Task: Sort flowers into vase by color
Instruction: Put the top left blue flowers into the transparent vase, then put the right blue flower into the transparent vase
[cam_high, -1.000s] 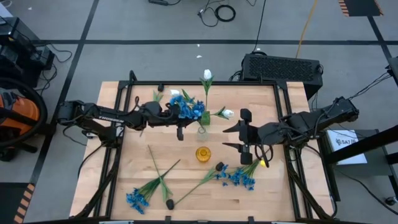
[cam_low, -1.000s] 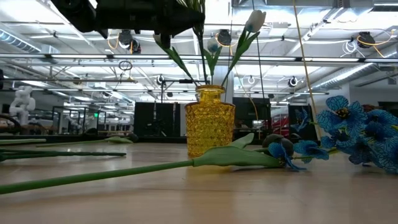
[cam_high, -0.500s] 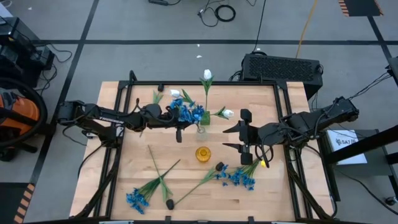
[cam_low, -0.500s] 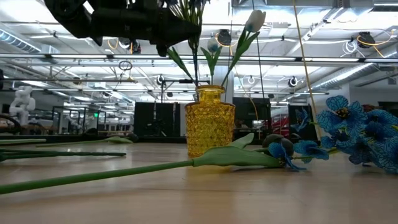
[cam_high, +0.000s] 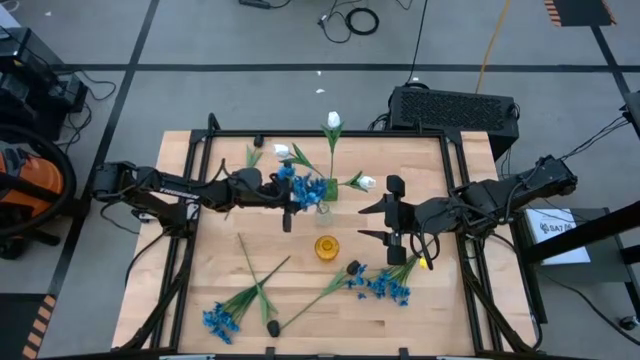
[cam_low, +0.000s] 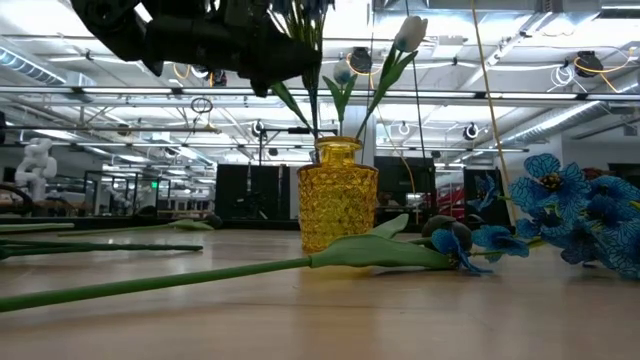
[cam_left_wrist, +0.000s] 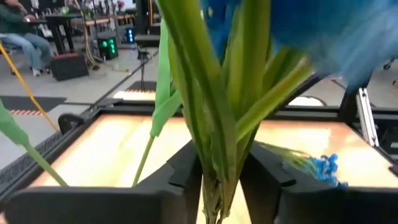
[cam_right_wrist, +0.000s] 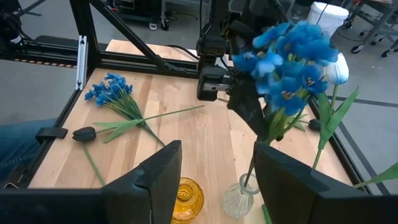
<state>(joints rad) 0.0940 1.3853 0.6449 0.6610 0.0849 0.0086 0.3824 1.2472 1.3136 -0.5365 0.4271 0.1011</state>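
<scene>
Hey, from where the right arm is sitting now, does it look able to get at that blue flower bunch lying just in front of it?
Probably yes. The right gripper hangs with jaws open, holding nothing, and the blue flower bunch lies flat on the table close by, nothing lying over its blooms. The yellow vase stands off to one side.
</scene>
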